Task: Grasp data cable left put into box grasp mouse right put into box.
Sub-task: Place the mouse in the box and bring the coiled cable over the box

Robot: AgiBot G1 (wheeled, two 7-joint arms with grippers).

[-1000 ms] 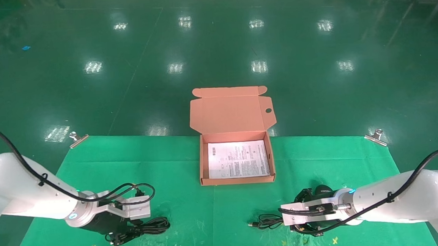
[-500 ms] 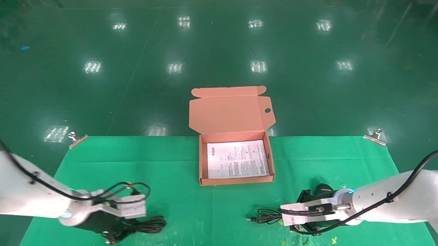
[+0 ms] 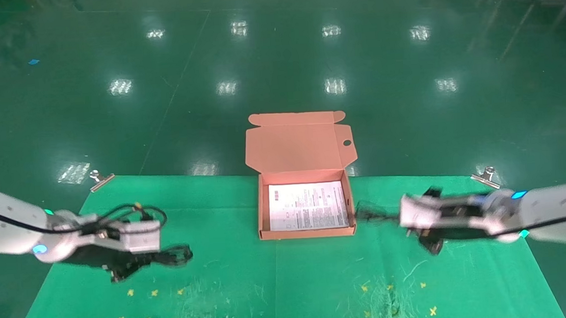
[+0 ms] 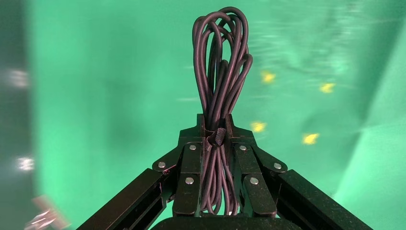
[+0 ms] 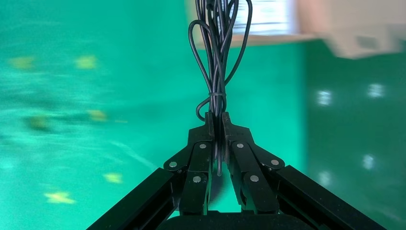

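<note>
My left gripper [image 3: 144,262] is shut on the data cable [image 3: 173,256], a looped black bundle with a strap. It holds the bundle above the mat at the left. In the left wrist view the jaws [image 4: 215,120] clamp the bundle [image 4: 220,57] at its middle. My right gripper [image 3: 393,217] is shut on the mouse's thin cord [image 3: 367,215], just right of the salmon box [image 3: 307,233]. In the right wrist view the jaws [image 5: 216,117] pinch the cord loops [image 5: 218,48]. The mouse body is not clearly seen. A dark shape [image 3: 433,245] sits under the right wrist.
The box lies open with a printed sheet [image 3: 308,205] inside and its lid flap [image 3: 297,146] standing behind. Metal clips [image 3: 101,180] [image 3: 485,175] pin the green mat's [image 3: 281,287] far corners. Yellow marks dot the mat's front. Shiny green floor lies beyond.
Both arms rose off the mat's front. The left gripper moved left and back with the cable bundle. The right gripper moved back, carrying the cord up beside the box's right wall.
</note>
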